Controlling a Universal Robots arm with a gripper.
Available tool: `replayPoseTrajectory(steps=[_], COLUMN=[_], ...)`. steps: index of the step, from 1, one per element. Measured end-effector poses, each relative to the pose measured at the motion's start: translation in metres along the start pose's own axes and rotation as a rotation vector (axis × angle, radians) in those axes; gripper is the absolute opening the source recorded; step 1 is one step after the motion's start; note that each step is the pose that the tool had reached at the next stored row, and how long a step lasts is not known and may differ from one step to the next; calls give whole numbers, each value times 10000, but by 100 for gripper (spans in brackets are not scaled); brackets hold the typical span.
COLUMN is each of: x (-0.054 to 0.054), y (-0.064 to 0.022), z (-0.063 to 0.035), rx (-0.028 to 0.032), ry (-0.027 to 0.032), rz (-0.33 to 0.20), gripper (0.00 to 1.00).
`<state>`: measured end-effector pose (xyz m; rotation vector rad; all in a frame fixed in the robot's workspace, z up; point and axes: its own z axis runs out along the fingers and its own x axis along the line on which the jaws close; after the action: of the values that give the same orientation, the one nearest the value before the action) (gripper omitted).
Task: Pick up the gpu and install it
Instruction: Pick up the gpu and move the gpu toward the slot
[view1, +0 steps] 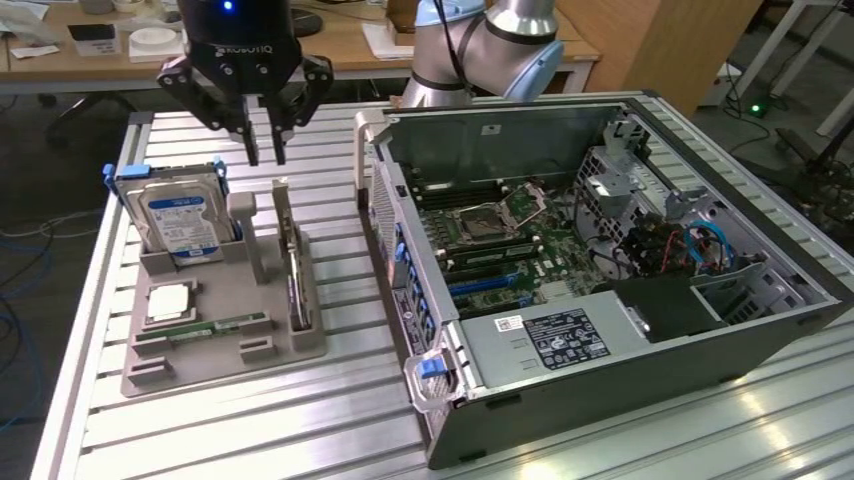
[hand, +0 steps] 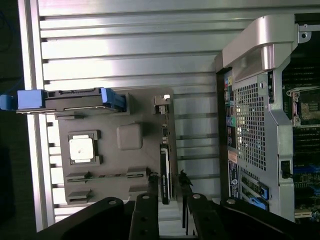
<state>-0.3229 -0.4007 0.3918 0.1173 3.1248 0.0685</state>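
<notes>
The gpu (view1: 296, 275) is a thin dark card standing on edge in a slot of the grey holder (view1: 200, 365) on the table. In the wrist view the gpu (hand: 165, 172) runs as a narrow dark strip with its pale bracket end farther from the camera. My gripper (view1: 264, 155) hangs above the far end of the card, clear of it. Its jaws stand a little apart, open, with nothing between them. In the wrist view my gripper (hand: 171, 200) has its two fingers on either side of the card's line. The open computer case (view1: 601, 250) lies at the exterior view's right.
The grey holder (hand: 112, 160) also carries a silver hard drive (view1: 180, 215) in blue rails, a square processor (view1: 171, 300) and a green memory stick (view1: 214, 327). The case's rear panel (hand: 250, 125) is close beside the holder. Desks and a chair stand behind the ribbed metal table.
</notes>
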Motion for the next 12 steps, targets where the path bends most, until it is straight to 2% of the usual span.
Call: replayPoseTrajectory(steps=[1, 4, 5, 7, 8, 9, 12], x=[0, 0, 0, 0, 0, 0, -15], y=[0, 0, 0, 0, 0, 0, 1], z=[0, 0, 0, 0, 0, 1, 19], rx=[0, 0, 0, 0, 0, 1, 3], ry=[0, 0, 0, 0, 0, 0, 10], rz=[0, 0, 0, 0, 0, 0, -154], gripper=[29, 47, 47, 58, 58, 65, 65])
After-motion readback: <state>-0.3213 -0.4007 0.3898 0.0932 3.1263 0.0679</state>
